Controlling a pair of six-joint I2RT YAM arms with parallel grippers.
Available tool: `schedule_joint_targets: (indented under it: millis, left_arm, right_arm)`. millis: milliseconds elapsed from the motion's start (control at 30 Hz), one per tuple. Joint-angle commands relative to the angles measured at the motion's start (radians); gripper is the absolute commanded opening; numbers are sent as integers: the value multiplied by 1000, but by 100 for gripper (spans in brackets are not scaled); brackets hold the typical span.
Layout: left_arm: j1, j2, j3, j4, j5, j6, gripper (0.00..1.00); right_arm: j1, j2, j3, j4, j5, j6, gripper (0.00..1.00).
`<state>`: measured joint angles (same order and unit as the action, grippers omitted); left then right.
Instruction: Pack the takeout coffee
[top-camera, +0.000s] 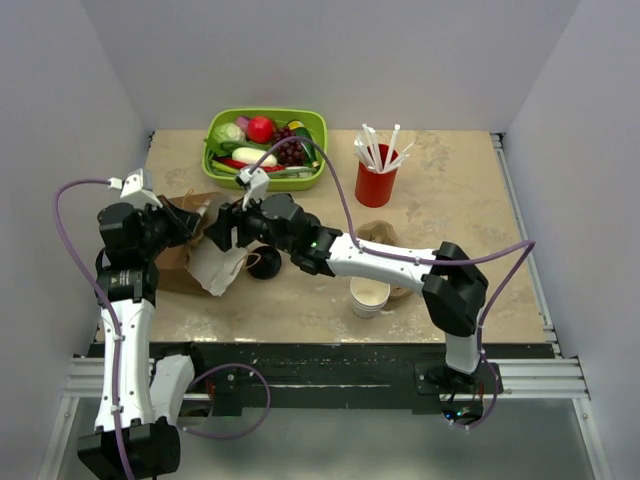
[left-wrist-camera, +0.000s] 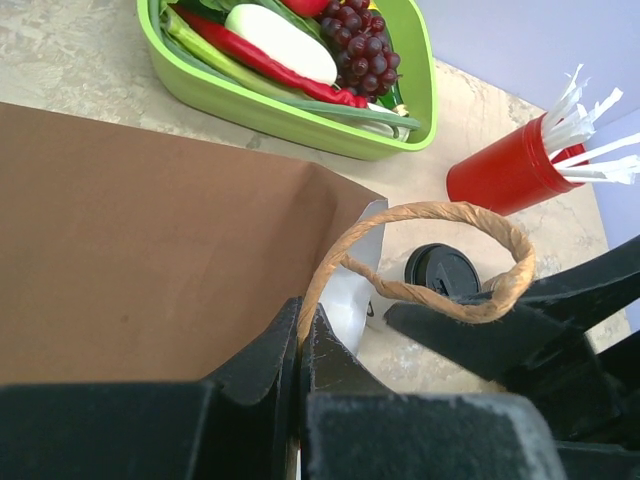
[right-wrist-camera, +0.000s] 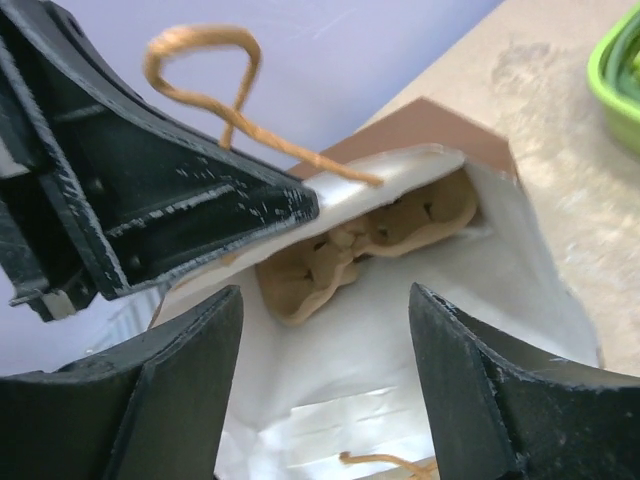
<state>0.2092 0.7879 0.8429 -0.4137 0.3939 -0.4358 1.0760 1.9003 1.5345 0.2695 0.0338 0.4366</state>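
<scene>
Beige, stone-patterned tabletop (top-camera: 450, 210) is shown, closed in on three sides by plain pale walls. Much is hidden. The body of the takeout coffee (top-camera: 265, 264) cannot be made out beneath its lid, either from above or from the left wrist (left-wrist-camera: 441, 272), and it is not seen at all from the right wrist. A brown crumpled shape (top-camera: 380, 235) near the middle of the tabletop is largely covered by the right forearm and cannot be identified.

The takeout coffee is placed left of the tabletop's centre, just beside the mouth of a paper bag (top-camera: 175, 270) and apart from both grippers. Its lid is turned straight up, so its axis is read as upright. Only a round black lid with a raised rim is seen.

The paper bag (left-wrist-camera: 150, 260) is laid by the left edge, brown outside and white inside (right-wrist-camera: 520, 290), with its mouth opened toward the centre. A pulp carrier (right-wrist-camera: 400, 225) is glimpsed deep inside it. The left gripper (top-camera: 188, 222) (left-wrist-camera: 300, 320) is clenched on the bag's rim, where a twine handle (left-wrist-camera: 430, 208) loops out. The right gripper (top-camera: 222, 232) (right-wrist-camera: 325, 300) is held at the mouth, jaws spread wide with nothing grasped.

A green tray (top-camera: 315, 125) of produce is set at the far edge, a red cup (top-camera: 375, 187) of white sticks beside it. A stack of lidless white cups (top-camera: 369, 297) is set by the near edge.
</scene>
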Motion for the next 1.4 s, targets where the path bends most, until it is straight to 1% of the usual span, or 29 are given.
schedule_joint_targets:
  millis: [0, 100, 133, 233, 267, 367, 433, 567, 767, 800, 900, 1100, 1233, 1300, 1367]
  left_arm:
    - [7, -6, 1, 30, 10, -47, 0]
    - [7, -6, 4, 21, 19, -63, 0]
    - [7, -6, 2, 21, 20, -66, 0]
    - [7, -7, 7, 19, 40, -70, 0]
    - [6, -10, 12, 18, 48, -72, 0]
    - [7, -12, 15, 18, 69, -83, 0]
    - [7, -15, 7, 18, 86, -90, 0]
    - [6, -36, -4, 12, 82, -98, 0]
    - [6, -30, -14, 16, 109, -112, 0]
    - [6, -29, -30, 24, 115, -121, 0]
    - [6, -22, -50, 58, 155, -147, 0]
    - [6, -33, -48, 67, 154, -155, 0]
    - [4, -1, -47, 79, 167, -159, 0]
    - [6, 13, -53, 96, 207, -167, 0]
    - [6, 22, -48, 116, 229, -169, 0]
  right_arm:
    - [-2, 20, -80, 117, 14, 161, 68]
    - [-2, 71, -82, 180, -4, 179, 65]
    - [-2, 89, -70, 181, -21, 175, 60]
    - [-1, 143, -33, 203, -31, 178, 55]
    - [-1, 154, -27, 230, -55, 197, 51]
    - [2, 210, -8, 293, -57, 234, 47]
    - [4, 255, 27, 303, -57, 261, 47]
    - [15, 283, 39, 355, -35, 310, 48]
    - [41, 295, 39, 338, 73, 329, 56]
    - [48, 301, 41, 333, 121, 335, 58]
    - [48, 332, 45, 336, 155, 381, 59]
    - [53, 385, 61, 336, 190, 383, 59]
    - [56, 419, 64, 349, 189, 405, 59]
    - [56, 448, 78, 353, 170, 412, 56]
    - [56, 462, 104, 347, 140, 409, 50]
